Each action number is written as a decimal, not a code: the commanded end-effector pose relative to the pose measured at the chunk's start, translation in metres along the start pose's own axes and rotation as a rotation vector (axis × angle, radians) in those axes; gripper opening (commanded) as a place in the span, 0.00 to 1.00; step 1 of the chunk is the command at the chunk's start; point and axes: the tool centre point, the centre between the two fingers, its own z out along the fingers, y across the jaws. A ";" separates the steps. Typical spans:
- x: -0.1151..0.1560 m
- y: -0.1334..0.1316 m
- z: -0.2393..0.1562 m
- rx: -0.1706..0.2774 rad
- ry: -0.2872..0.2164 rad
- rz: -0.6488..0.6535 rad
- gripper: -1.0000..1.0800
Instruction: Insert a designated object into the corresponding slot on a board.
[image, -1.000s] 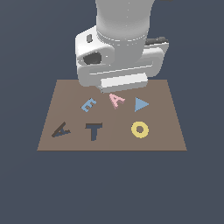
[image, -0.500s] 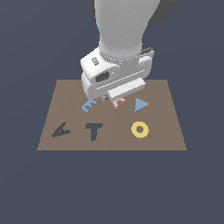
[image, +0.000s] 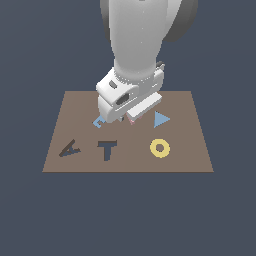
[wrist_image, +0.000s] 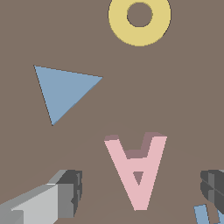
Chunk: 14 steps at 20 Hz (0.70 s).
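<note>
The pink letter "A" (wrist_image: 138, 170) lies flat on the brown board (wrist_image: 183, 87). My gripper (wrist_image: 142, 189) is open low over it, with one finger (wrist_image: 70, 192) on each side and a gap to the letter on both. In the exterior view the hand hides nearly all of the pink "A"; only a sliver (image: 132, 121) shows under my gripper (image: 129, 118). The dark tilted "A"-shaped slot (image: 69, 149) is at the board's (image: 185, 105) front corner, on the exterior view's left, well apart from the gripper.
A blue triangle (image: 160, 119) (wrist_image: 63, 89) and a yellow ring (image: 160, 148) (wrist_image: 118, 22) sit on the board towards the exterior view's right. A light blue "E" (image: 98, 121) (wrist_image: 203, 214) lies close beside the gripper. A dark "T"-shaped recess (image: 107, 149) lies between slot and ring.
The arm has come down towards the board. The hand now covers the pink "A" in the exterior view, where before it hung above the letters.
</note>
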 end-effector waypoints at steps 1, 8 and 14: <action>-0.001 0.000 0.005 -0.001 0.001 -0.035 0.96; -0.003 0.000 0.011 -0.003 0.001 -0.072 0.96; -0.003 0.000 0.019 -0.002 0.000 -0.070 0.96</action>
